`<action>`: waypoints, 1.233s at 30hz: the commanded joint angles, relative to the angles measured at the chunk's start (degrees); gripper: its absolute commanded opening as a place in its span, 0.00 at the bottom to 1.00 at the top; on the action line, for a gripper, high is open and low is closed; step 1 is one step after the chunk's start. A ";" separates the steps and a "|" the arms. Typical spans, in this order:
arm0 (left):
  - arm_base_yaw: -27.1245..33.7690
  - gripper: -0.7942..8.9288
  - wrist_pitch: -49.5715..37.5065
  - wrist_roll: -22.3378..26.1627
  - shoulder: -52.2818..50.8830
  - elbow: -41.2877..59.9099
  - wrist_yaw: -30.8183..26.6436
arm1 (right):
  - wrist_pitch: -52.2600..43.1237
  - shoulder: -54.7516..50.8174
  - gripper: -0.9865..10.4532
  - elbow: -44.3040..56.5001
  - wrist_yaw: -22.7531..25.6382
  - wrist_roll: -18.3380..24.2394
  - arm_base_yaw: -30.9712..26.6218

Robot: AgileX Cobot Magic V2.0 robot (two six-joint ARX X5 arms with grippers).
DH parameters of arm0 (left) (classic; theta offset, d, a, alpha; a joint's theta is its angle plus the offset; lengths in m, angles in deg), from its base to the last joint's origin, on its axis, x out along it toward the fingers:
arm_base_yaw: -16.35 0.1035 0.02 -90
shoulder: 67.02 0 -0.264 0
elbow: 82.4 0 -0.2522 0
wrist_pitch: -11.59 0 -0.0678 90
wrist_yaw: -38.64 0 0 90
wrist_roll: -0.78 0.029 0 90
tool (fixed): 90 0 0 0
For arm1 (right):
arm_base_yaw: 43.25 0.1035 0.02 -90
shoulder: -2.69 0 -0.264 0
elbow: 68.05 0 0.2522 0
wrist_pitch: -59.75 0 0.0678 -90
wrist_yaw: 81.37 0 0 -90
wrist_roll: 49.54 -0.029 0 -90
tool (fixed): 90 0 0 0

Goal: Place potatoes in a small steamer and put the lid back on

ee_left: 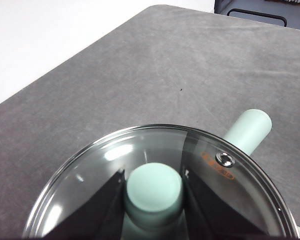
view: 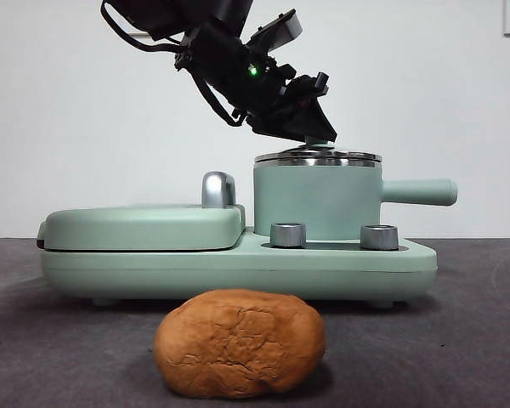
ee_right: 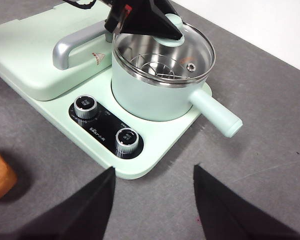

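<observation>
Potato (view: 240,343), big cracked orange-brown lump, lies on grey table (view: 476,340) in front of green cooker base (view: 238,268), nearest front cam & well apart from both arms. Left gripper (ee_left: 154,192) is down over small steamer (view: 316,200) w/ jaws clamped on mint knob (ee_left: 154,191) of glass lid (ee_left: 225,185), which sits on pot's steel rim; handle (view: 419,191) sticks out sideways. Right gripper (ee_right: 154,192) hangs above table near the 2 dials (ee_right: 106,122), jaws apart, holding nothing
</observation>
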 commanded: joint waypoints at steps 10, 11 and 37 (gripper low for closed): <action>-0.09 0.10 -0.42 -0.26 -1.57 -1.55 -0.55 | -0.55 0.20 0.30 -1.01 0.00 -0.76 0.26; -0.09 0.10 -0.44 -0.24 -2.12 -1.55 -0.55 | -0.55 0.20 0.30 -1.01 0.00 -0.76 0.26; 4.61 0.10 23.85 -7.13 -22.77 -0.31 -1.51 | -0.55 0.57 0.31 -1.01 0.02 0.20 6.27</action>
